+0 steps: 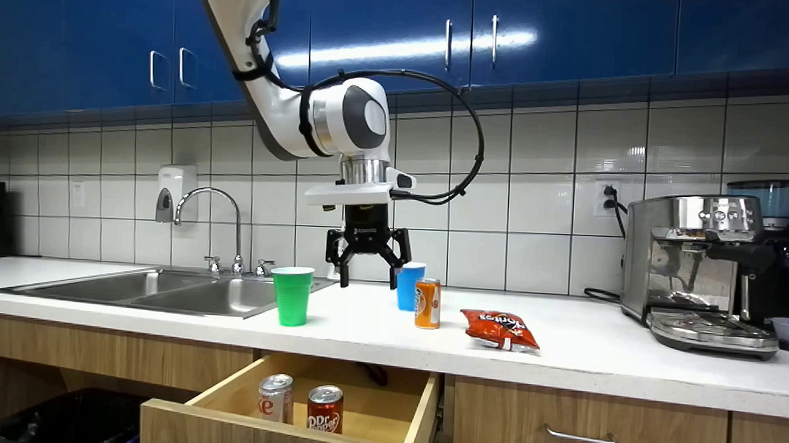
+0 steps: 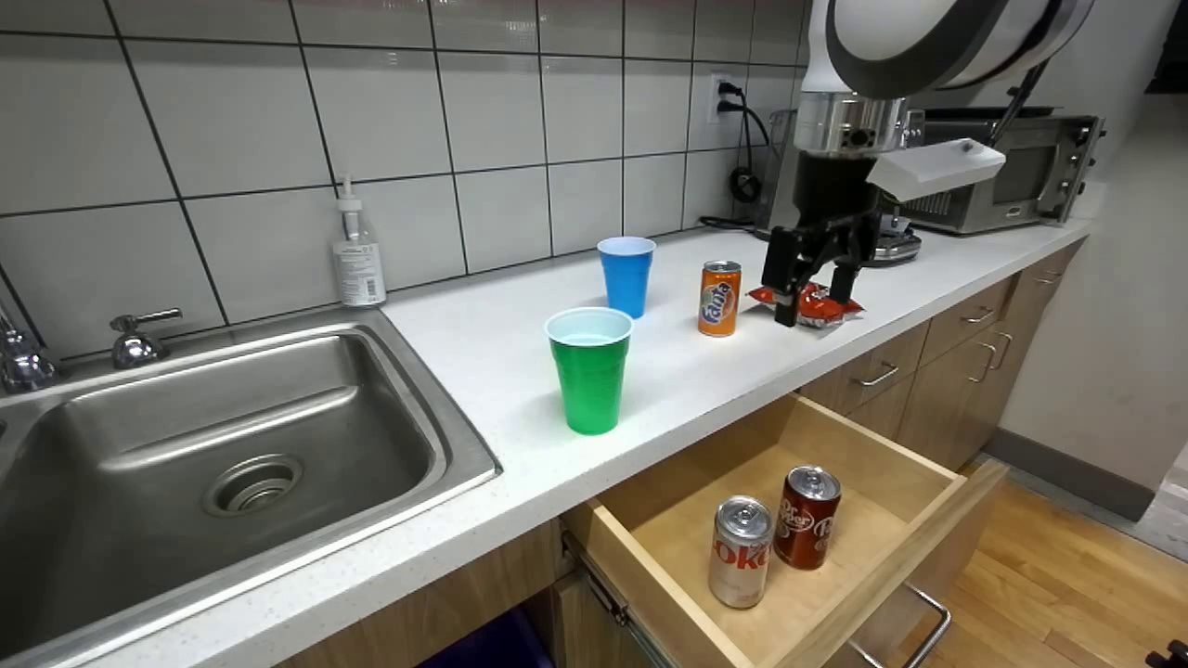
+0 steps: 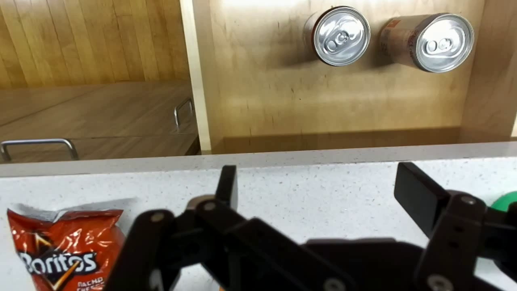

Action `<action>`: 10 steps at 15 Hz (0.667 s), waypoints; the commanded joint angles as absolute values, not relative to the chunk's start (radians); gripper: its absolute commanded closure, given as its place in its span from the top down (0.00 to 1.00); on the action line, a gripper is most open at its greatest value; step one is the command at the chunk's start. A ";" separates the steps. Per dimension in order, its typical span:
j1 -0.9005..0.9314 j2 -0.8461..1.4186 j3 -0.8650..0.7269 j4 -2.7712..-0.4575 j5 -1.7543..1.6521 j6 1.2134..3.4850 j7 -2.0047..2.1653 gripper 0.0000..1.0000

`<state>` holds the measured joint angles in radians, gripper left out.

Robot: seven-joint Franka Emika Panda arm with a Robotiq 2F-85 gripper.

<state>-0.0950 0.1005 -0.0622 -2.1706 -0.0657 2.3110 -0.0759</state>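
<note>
Hovering above counter point(image 1: 582, 349), gripper point(image 1: 369, 278) spread, orange can point(image 1: 427, 304) apparently nearest

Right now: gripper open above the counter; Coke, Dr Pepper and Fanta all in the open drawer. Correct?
Not quite: the Fanta stands on the counter, as both exterior views show. The rest holds: gripper open above the counter, Coke and Dr Pepper in the open drawer.

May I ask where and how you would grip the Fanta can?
Probably around the upper body of the Fanta can, coming from above with the open gripper: the can stands upright, its top uncovered and its sides straight.
</note>
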 commanded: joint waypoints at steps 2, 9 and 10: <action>-0.089 0.150 -0.081 -2.107 -0.056 2.305 0.085 1.00; -0.092 0.225 -0.106 -1.997 -0.045 2.287 0.205 1.00; -0.093 0.237 -0.109 -1.979 -0.043 2.282 0.213 1.00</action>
